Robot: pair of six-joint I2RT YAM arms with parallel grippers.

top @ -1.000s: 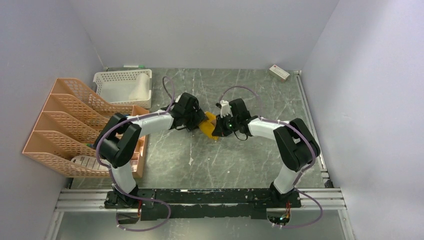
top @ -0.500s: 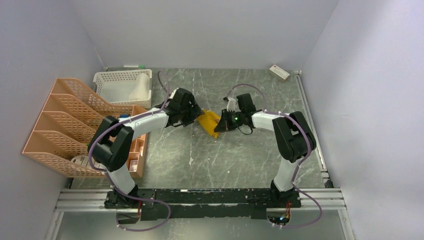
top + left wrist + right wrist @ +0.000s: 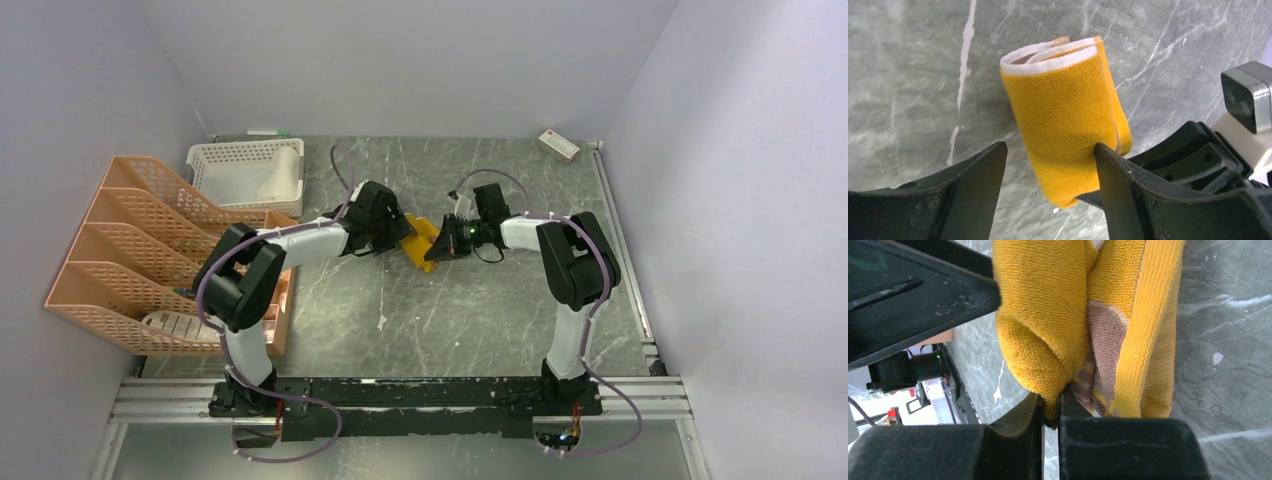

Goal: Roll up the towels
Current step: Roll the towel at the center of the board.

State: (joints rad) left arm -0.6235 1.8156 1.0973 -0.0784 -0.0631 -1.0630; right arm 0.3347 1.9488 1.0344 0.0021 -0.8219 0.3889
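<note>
The mustard-yellow towel [image 3: 422, 241] lies mid-table as a short fat roll with a white edge at its far end [image 3: 1068, 105]. My left gripper [image 3: 1048, 167] is open and straddles the roll's near end; its right finger [image 3: 1120, 195] touches the roll's side. My right gripper [image 3: 1051, 407] is shut on a fold of the yellow towel [image 3: 1048, 315], beside a brown marking. In the top view the left gripper [image 3: 399, 231] and the right gripper [image 3: 441, 243] meet at the roll from opposite sides. An off-white roll [image 3: 287, 172], apparently the other towel, lies in the white basket.
A white basket [image 3: 235, 152] stands at the back left. Orange file racks [image 3: 130, 250] line the left side. A small white-and-red box [image 3: 558, 146] sits at the back right. Grey walls close in on three sides.
My left gripper stayed at the roll, shifting only a little. My right gripper shifted a little toward the back with the towel in it, and its arm folded closer.
</note>
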